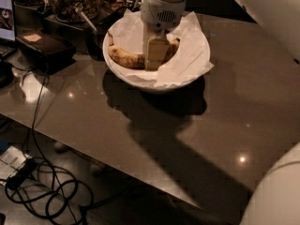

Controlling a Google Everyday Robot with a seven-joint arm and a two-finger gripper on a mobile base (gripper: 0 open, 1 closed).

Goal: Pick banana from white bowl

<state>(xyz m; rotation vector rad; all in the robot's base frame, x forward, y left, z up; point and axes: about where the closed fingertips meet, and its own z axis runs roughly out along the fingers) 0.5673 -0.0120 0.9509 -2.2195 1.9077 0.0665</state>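
The white bowl (pixel 187 78) stands on the dark table at the back, lined with crumpled white paper that sticks up over its rim. The banana (pixel 125 57) lies curved inside it, yellow with brown spots. One end points to the left rim and the other shows to the right of the gripper. My gripper (pixel 155 62) comes straight down from the white wrist into the middle of the bowl. It sits at the banana's middle and hides that part of it.
Glass jars (pixel 70 1) of dark snacks stand behind the bowl at the left. A dark box (pixel 44 48) and a laptop edge (pixel 5 15) are at the far left. Cables (pixel 42 191) lie on the floor beyond the table's front edge (pixel 117 165).
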